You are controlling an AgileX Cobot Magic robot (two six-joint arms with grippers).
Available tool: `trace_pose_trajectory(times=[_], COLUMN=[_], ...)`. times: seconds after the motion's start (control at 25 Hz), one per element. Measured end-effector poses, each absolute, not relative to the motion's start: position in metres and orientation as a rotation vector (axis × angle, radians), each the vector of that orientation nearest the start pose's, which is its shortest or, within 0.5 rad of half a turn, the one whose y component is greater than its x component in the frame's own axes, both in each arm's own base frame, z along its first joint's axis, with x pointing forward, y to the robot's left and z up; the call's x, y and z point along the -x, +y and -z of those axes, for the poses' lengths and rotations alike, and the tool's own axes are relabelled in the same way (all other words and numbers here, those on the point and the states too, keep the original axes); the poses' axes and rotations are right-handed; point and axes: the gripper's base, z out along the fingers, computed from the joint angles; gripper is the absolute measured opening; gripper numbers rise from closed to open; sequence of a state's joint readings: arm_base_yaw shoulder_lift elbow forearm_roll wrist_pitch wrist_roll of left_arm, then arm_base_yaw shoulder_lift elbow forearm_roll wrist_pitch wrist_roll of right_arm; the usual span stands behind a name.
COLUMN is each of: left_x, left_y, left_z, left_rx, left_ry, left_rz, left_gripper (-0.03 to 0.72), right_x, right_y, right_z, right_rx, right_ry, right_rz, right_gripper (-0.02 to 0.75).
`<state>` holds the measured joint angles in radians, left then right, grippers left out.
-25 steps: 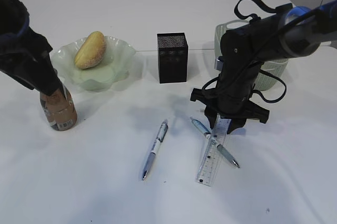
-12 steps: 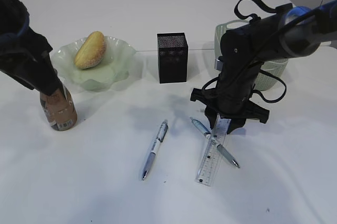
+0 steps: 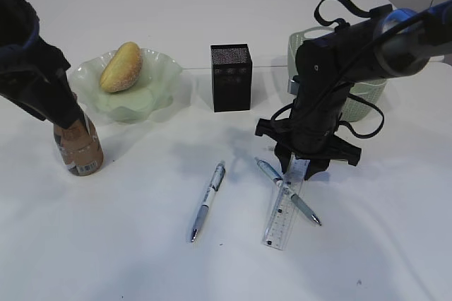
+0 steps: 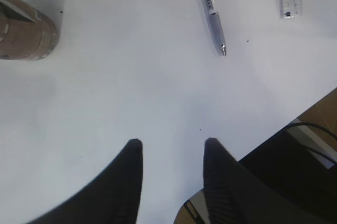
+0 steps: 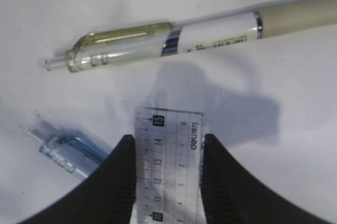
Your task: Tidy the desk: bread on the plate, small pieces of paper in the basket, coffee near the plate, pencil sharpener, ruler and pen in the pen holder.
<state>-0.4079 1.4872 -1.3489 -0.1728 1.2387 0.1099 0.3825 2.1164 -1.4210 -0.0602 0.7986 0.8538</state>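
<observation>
I read tabletop (image 3: 141,244) whole only in exterior view: ruler (image 3: 285,208) lies front right, long axis running near-to-far, pen (image 3: 288,191) crossing it. Right wrist view alone shows right pincer (image 5: 167,145) fingers touching ruler's long edges, clamped on its end. Left pincer (image 4: 172,150) apart, empty above tabletop.

We see coffee (image 3: 78,151) only from shoulder down, cap hidden behind left arm (image 3: 35,75). Left wrist view cuts coffee at frame's left edge. Basket (image 3: 367,92), near desk's right edge, mostly hidden behind right arm (image 3: 339,68). Ruler (image 3: 284,210): top end under right gripper (image 3: 305,170); markings too small for us to read in exterior view. Right wrist view cuts pen (image 5: 210,34) at right edge.
</observation>
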Motion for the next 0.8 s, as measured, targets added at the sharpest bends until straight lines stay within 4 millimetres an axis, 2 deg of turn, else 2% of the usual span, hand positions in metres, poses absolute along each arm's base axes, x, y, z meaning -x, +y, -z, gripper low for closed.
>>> trace_pose_trajectory(times=[0.52,0.8], left_x=[-0.262,-0.262], left_y=[-0.129,-0.129], left_z=[-0.331,-0.331], left_rx=[-0.689,-0.689], left_ry=[2.790,2.790], left_rz=[0.304,0.304], left_gripper=[0.268,0.268], right_x=[-0.386,-0.396], right_y=[0.151,0.155], right_z=[-0.133,-0.152], right_rx=[-0.641,-0.626], right_ry=[2.910,2.905], right_rz=[-0.085,-0.086], right_gripper=[0.297,0.296])
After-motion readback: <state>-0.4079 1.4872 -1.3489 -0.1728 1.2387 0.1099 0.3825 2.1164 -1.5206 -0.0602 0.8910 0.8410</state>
